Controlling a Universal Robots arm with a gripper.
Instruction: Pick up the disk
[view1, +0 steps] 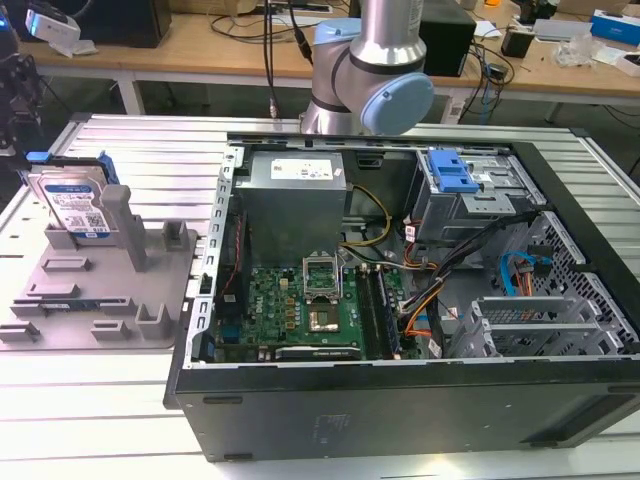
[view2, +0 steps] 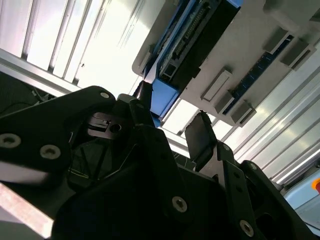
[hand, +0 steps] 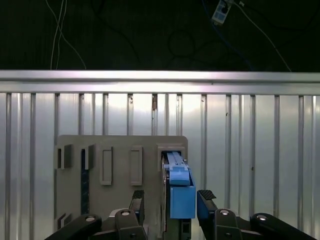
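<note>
Black two-finger gripper (hand: 172, 196) hangs with its jaws spread, one finger on each side of the flat silver hard disk with blue plastic rails (hand: 181, 192). Neither finger visibly presses it, so I judge this a straddle lined up for squeezing the broad faces. At the exterior view's left, the disk stands on edge at the far corner of the grey plastic holder with upright posts (view1: 150, 300), whose posts prop it so that its upper edge stays free. To the right, an open black computer case (view1: 400, 400) lies on the ribbed metal table (view1: 100, 440).
</note>
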